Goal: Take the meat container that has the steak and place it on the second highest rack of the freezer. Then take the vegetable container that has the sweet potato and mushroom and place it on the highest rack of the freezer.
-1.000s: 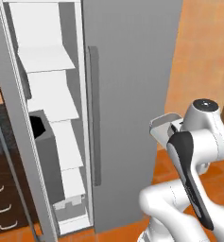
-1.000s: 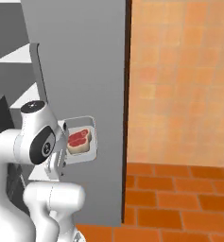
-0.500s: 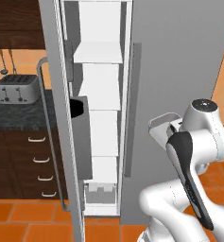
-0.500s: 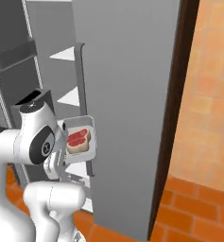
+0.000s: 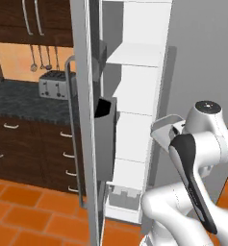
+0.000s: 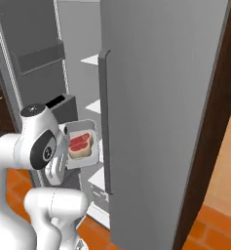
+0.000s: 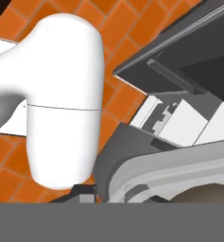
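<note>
**Already at the freezer, steak tray carried at chest height**

Up beside the arm's white shoulder, the meat container [image 6: 81, 144], a shallow grey tray, is carried in the air with the steak [image 6: 80, 142] lying in it, a small red slab with a pale edge. The gripper [image 7: 92, 194] is closed on the meat container's rim, which curves across the bottom of the hand view; one dark fingertip shows just beside that rim. From the left base view the tray's grey rim [image 5: 164, 129] sticks out past the arm's upper joint. The freezer [image 5: 134, 105] stands open, its white shelves stacked one above another, and the tray hangs in front of that opening, not on any shelf. The freezer door [image 5: 89, 115] stands swung outward. A toaster [image 5: 56, 84] sits on the dark counter [image 5: 19, 98] to the left.
</note>
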